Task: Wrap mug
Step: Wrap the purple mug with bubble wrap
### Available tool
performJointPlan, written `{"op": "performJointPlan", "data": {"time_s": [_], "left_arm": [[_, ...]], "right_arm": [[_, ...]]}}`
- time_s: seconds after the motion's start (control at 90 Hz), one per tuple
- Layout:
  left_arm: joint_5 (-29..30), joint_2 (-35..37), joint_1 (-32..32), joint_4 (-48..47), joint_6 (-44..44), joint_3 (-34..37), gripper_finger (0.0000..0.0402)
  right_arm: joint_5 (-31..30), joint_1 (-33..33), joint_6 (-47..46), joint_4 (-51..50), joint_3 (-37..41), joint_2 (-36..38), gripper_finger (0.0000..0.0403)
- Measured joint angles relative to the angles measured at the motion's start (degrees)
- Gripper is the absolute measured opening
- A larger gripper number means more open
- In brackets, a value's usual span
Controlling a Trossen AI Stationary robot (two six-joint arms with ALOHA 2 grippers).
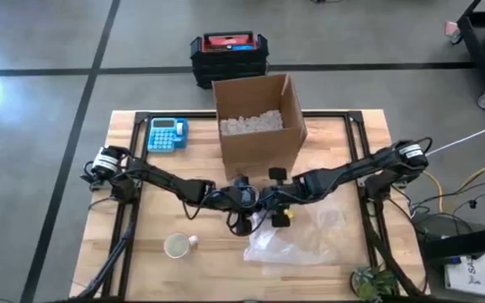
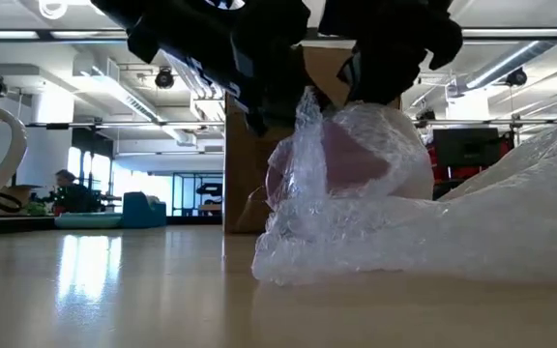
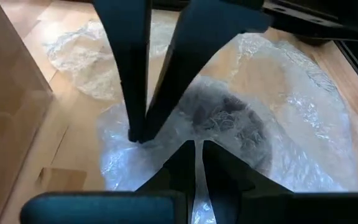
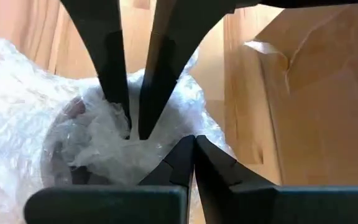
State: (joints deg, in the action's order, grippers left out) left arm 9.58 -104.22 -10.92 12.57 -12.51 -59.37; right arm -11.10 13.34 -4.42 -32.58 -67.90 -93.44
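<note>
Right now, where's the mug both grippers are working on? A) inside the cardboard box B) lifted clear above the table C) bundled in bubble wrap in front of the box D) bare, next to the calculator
C: the low view shows the mug cocooned in bubble wrap that rests on the table, with the left gripper and right gripper pinching the wrap in front of the cardboard box.

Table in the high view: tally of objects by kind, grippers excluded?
Mugs: 2, one bare, one inside the bubble wrap
Bubble wrap sheets: 1
Cardboard boxes: 1
Calculators: 1
Potted plants: 1
Total: 6
</note>
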Motion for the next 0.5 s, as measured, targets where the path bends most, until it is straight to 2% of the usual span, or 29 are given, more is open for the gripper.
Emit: {"op": "performJointPlan", "data": {"time_s": [0.178,0.5], "left_arm": [[0.12,0.02,0.02,0.44,0.0,0.01,0.0021],[-0.55,1.78,0.04,-0.02,-0.43,-0.55,0.0021]], "right_arm": [[5.05,0.46,0.51,-0.5,-0.55,1.06,0.0],[3.58,0.52,-1.85,3.22,4.11,-3.28,0.0]]}}
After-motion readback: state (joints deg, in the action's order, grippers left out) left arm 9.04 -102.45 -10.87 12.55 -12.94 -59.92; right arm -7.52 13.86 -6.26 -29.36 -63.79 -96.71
